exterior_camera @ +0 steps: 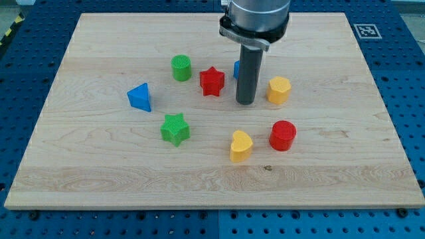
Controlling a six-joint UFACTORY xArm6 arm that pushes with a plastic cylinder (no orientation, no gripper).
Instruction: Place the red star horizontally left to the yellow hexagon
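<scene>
The red star (pixel 212 81) lies on the wooden board (pixel 99 172) near its middle top. The yellow hexagon (pixel 279 90) lies to the right of it, a little lower. My tip (pixel 246 103) stands on the board between the two, closer to the hexagon, touching neither. The rod hides most of a blue block (pixel 236 69) just behind it.
A green cylinder (pixel 181 68) sits left of the red star. A blue triangle (pixel 140 97) is further left. A green star (pixel 175 129), a yellow heart (pixel 241 146) and a red cylinder (pixel 283 135) lie in the lower half.
</scene>
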